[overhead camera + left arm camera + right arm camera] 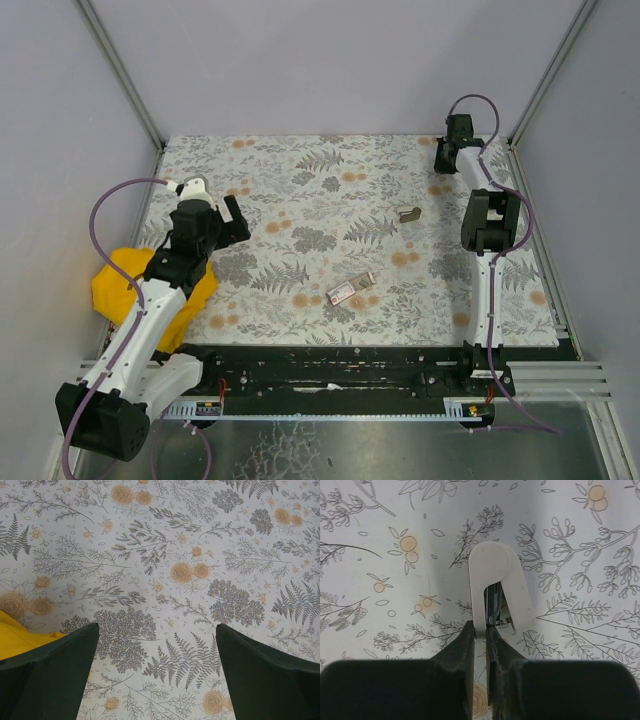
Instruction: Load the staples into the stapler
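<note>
The staples (350, 291), a small pink-and-white carton with its grey tray partly slid out, lie on the floral mat near the front centre. The stapler (496, 575), a white arch-shaped body with a dark metal channel inside, shows only in the right wrist view. My right gripper (481, 630) is shut on its near left edge. In the top view my right gripper (446, 158) is at the far right corner, and the stapler is hidden under it. My left gripper (232, 218) is open and empty over the mat at the left (157, 630), far from the carton.
A small pale V-shaped piece (408, 214) stands on the mat right of centre. A yellow cloth (130, 285) lies under the left arm at the mat's left edge and shows in the left wrist view (15, 637). Grey walls enclose the mat (300, 170).
</note>
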Tool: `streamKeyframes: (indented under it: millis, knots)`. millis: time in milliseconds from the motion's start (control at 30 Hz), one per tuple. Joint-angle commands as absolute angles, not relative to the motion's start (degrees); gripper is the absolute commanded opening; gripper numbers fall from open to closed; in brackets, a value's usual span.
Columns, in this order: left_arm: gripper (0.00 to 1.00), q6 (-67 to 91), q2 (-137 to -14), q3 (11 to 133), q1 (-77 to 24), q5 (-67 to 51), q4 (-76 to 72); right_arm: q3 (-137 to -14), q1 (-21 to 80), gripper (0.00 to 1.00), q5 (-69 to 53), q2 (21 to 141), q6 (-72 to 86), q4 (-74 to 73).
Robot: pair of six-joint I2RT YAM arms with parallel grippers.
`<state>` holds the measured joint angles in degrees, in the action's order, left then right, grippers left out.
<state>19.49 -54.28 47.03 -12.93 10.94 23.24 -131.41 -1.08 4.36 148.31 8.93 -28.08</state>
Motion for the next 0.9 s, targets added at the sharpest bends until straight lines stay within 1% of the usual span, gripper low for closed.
streamKeyframes:
  millis: [0,33,200,367,467,633,733,867]
  knots:
    - [1.0,19.6,-54.1,46.8,-12.1,10.9,21.6,-130.7,-1.0,0.02,1.1,146.8,6.9,-25.7]
    - [1.0,19.7,-54.0,46.9,-12.1,10.9,21.6,-129.0,-0.9,0.0,0.6,145.5,6.6,-25.1]
    - [1.0,19.9,-53.6,46.7,-12.0,10.1,21.5,-117.5,-0.1,0.0,1.1,136.4,5.2,-21.8]
    - [1.0,19.6,-53.0,46.3,-11.9,8.7,20.8,-99.8,1.0,0.0,-0.1,122.2,5.8,-16.0]
    - [0.95,19.6,-52.8,45.9,-11.9,5.7,18.9,-87.6,2.2,0.0,-2.4,111.2,7.5,-11.4]
    - [0.89,26.5,-53.5,45.4,-13.5,-3.1,16.2,-71.9,8.9,0.0,-5.7,96.5,9.7,-7.6]
    - [0.89,33.9,-52.6,43.2,-16.2,-8.0,10.9,-63.3,14.3,0.0,-9.2,87.8,13.2,-2.3]
    - [0.9,43.3,-51.8,40.0,-21.0,-13.6,1.3,-56.8,22.6,0.0,-15.9,80.1,15.2,3.7]
